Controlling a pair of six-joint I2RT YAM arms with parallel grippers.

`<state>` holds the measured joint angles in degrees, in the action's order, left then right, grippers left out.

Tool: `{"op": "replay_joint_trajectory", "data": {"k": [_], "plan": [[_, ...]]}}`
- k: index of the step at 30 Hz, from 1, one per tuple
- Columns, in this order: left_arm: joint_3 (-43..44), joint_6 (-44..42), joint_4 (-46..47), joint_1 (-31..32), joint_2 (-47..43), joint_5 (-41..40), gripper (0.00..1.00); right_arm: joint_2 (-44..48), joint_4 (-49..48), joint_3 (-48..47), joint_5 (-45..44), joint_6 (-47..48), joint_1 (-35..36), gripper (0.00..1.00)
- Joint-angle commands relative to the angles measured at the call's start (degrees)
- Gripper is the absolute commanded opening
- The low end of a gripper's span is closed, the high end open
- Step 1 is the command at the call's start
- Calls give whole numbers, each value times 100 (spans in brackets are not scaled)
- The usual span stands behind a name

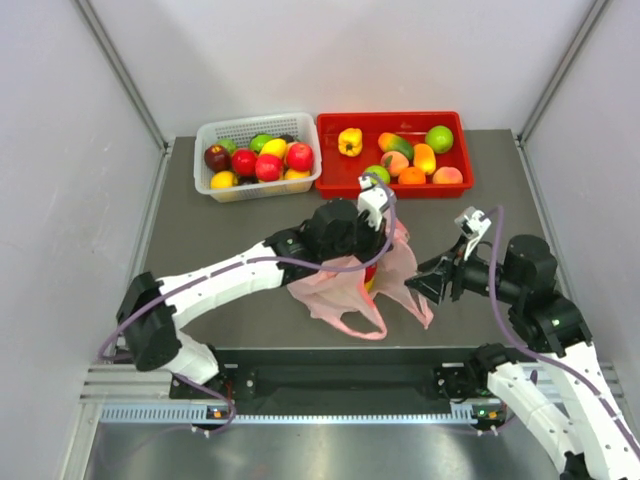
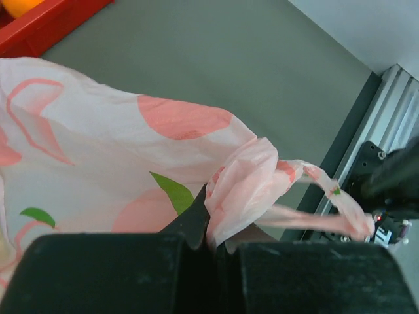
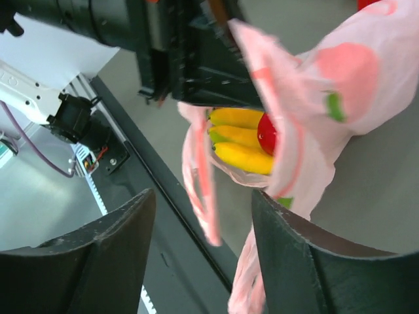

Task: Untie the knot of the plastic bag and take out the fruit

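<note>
My left gripper (image 2: 213, 239), clenched on a bunched twist of the plastic bag (image 2: 98, 150). My right gripper (image 3: 203, 203), jaws spread and gripping nothing, faces the bag's open mouth just ahead. A yellow banana bunch (image 3: 242, 140) and a red fruit (image 3: 267, 134) lie inside.

No writing, label, brand, number or sign could be read in any view. The plastic bag (image 2: 98, 131), pinched in the left pincer (image 2: 213, 241), bore only printed pink patches and green leaf shapes just above and to the left of that pincer's tips, none of them forming letters.
</note>
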<state>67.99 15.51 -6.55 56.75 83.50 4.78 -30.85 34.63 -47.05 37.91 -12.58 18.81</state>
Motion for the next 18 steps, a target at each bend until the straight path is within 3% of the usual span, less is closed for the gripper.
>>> {"op": "replay_joint_trajectory", "data": {"k": [1,5,11,18], "plan": [[688,137,313,3,473,181,0,-79,-62,-33,-248,80,289,59],[1155,242,294,3,913,261,0,-333,-71,-15,-609,45,509,53],[1269,348,462,-15,905,322,0,-930,-676,310,-1583,-411,1141,33],[770,260,199,-85,176,-177,0,-1634,-1906,731,-2839,-974,1985,11]]}}
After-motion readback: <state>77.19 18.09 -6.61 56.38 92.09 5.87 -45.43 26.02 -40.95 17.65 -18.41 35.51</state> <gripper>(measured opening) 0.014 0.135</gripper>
